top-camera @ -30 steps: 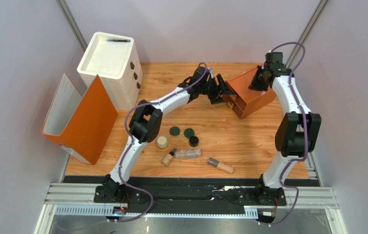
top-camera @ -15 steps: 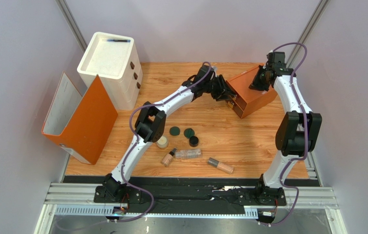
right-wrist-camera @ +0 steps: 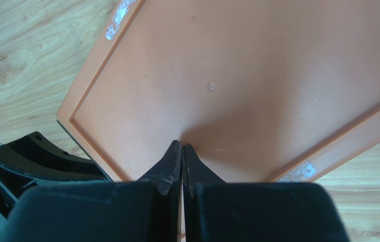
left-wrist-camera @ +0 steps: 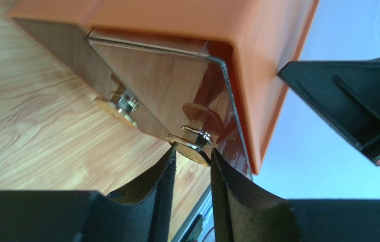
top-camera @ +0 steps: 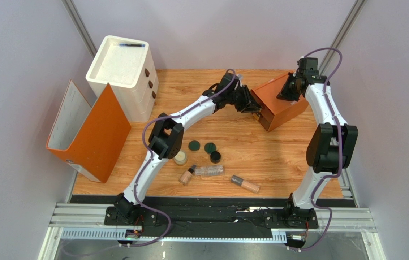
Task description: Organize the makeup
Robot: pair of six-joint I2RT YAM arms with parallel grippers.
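Note:
The makeup lies at the table's front middle: two dark-green discs (top-camera: 194, 145) (top-camera: 210, 147), a black jar (top-camera: 215, 157), a cream jar (top-camera: 180, 157), a clear tube (top-camera: 208, 171) and two beige dark-capped tubes (top-camera: 187, 176) (top-camera: 244, 183). Neither gripper is near it. My left gripper (top-camera: 253, 107) (left-wrist-camera: 192, 154) is shut on a gold knob (left-wrist-camera: 193, 141) on the front of the small orange drawer box (top-camera: 277, 105). My right gripper (top-camera: 287, 93) (right-wrist-camera: 182, 146) is shut and empty, its tips pressed on the box's top (right-wrist-camera: 237, 75).
A second gold knob (left-wrist-camera: 121, 106) sits beside the gripped one. A white drawer unit (top-camera: 121, 73) stands at the back left, and an orange file holder (top-camera: 90, 132) leans in front of it. Grey walls enclose the table.
My left gripper has moved right toward the orange box, and the dark drawer front that stood out from the box is now pushed in against it. The right arm has stayed put.

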